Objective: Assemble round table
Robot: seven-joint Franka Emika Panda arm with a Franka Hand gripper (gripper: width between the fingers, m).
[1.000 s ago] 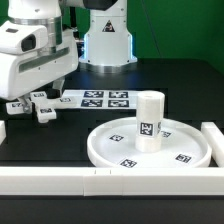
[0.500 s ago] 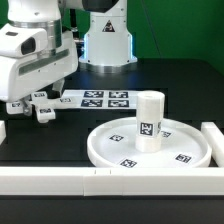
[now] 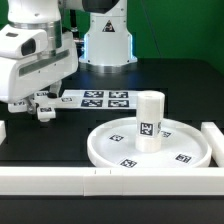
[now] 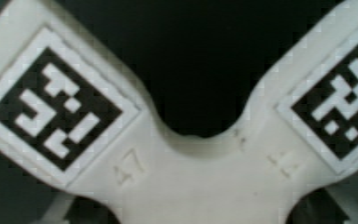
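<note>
The small cross-shaped piece (image 3: 45, 110) lies on the black table at the exterior view's left. My gripper (image 3: 38, 101) is right down over it, and its white body hides part of the piece. In the wrist view the cross-shaped piece (image 4: 190, 160) fills the picture, with two tagged arms spreading from its hub. My fingers do not show there, so I cannot tell whether they are open or shut. The short thick post (image 3: 149, 120) stands upright in the middle of the large round disc (image 3: 100, 148) at the exterior view's right.
The marker board (image 3: 100, 98) lies flat behind the cross-shaped piece. A long white rail (image 3: 60, 181) runs along the front edge and another (image 3: 213, 142) stands at the right. The arm's white base (image 3: 108, 35) is at the back.
I cannot tell whether my gripper has closed on the cross-shaped piece. The disc and post have not moved.
</note>
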